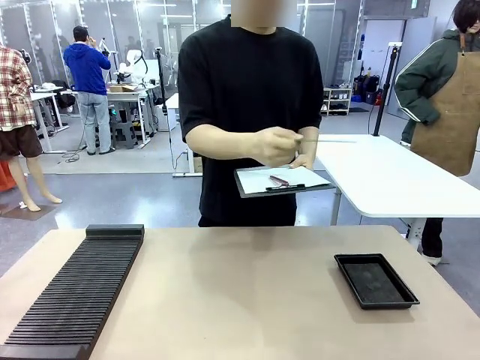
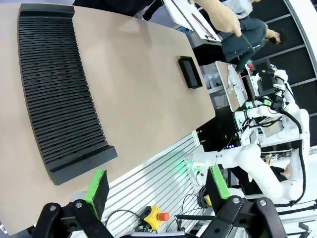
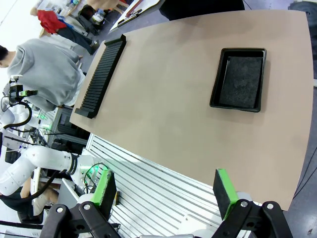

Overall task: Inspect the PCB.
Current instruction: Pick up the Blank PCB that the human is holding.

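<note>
Black tray right, slotted rack left

Front view across table; wrist views from above, black tray common.

Left gripper and right gripper look the same: chunky black linkages, bright green pads, silver bolts at the pivots. Person is in a plain black short-sleeve tee.

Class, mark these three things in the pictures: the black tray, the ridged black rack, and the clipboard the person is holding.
black tray (image 1: pixel 375 280): front view, its bare floor.
ridged black rack (image 1: pixel 79 292): front view, its middle ridges.
clipboard (image 1: pixel 255 180): front view, its white sheet.
</note>
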`<state>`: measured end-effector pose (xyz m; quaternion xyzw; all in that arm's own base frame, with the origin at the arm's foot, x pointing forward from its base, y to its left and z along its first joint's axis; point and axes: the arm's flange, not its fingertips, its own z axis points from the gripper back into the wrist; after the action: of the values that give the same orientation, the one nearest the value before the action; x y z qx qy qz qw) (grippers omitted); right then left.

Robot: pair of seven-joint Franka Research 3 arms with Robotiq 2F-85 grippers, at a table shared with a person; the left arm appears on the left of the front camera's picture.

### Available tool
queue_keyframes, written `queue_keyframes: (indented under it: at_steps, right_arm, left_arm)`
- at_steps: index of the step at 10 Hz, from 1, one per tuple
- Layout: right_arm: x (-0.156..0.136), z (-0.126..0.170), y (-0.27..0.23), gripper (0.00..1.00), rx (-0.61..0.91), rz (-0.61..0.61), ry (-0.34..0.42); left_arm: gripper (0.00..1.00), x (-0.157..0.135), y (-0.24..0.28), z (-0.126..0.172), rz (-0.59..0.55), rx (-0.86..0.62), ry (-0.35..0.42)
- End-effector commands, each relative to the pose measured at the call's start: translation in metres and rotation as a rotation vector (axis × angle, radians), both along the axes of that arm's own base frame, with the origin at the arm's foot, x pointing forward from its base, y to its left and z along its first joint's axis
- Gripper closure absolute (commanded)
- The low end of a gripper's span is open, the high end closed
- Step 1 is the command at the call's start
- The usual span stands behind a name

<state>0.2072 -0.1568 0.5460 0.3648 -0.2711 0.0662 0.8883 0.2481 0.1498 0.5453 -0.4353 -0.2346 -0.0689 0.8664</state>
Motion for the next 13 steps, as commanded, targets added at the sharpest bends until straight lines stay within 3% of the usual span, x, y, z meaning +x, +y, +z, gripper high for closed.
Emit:
queue_keyframes:
  at_steps: [1, 9, 10, 13]
  right_arm:
    - [-0.001, 0.001, 0.000, 0.00, 0.008, 0.009, -0.013]
    - [0.000, 0.000, 0.000, 0.00, 0.000, 0.000, 0.000]
    - [0.005, 0.013, 0.001, 0.00, 0.077, 0.042, 0.076]
    - [0.050, 0.021, 0.032, 0.00, 0.274, -0.072, 0.268]
  left_arm:
    - [0.00, 0.000, -0.003, 0.001, -0.005, 0.008, 0.000]
    - [0.00, 0.000, -0.003, 0.001, -0.005, 0.008, 0.000]
    - [0.00, 0.000, -0.003, 0.001, -0.005, 0.008, 0.000]
    - [0.00, 0.000, -0.003, 0.001, -0.005, 0.008, 0.000]
